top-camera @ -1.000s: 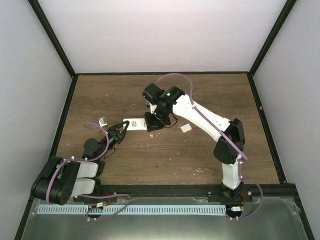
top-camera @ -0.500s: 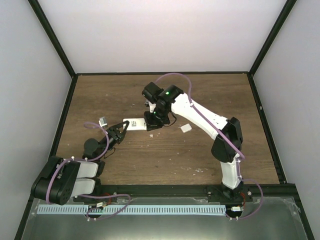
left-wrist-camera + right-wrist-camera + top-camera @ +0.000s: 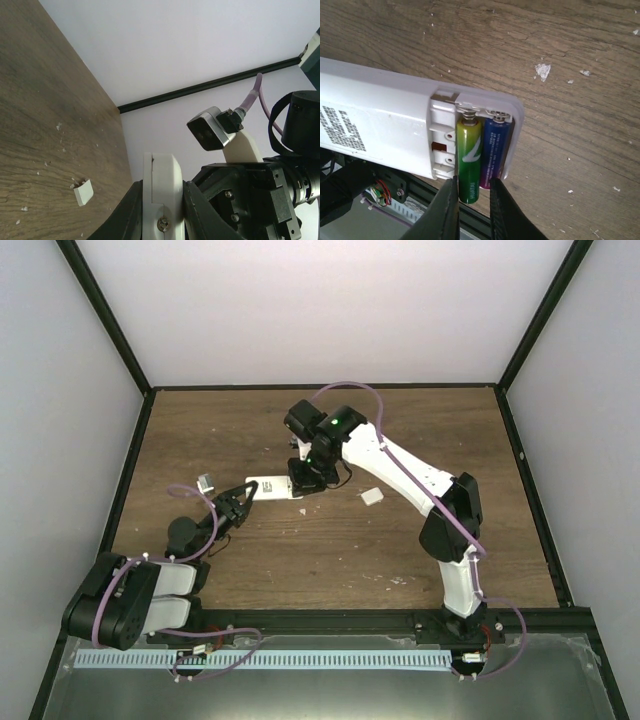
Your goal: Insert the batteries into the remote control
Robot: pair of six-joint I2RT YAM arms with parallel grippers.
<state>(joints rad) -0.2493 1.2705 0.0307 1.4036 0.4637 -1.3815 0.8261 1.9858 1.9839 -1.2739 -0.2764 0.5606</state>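
Remote (image 3: pixel 270 487) axis left-right, batts (image 3: pixel 470 160) at right end

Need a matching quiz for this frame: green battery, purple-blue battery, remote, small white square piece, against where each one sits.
Things:
1. green battery
2. purple-blue battery
3. remote control
4. small white square piece

Places:
A. loose on the table
B. clamped in the left tool
C. in the remote, nearest its end
D. in the remote, on the inner side

Pairs: 1-D, 2-C, 3-B, 4-A
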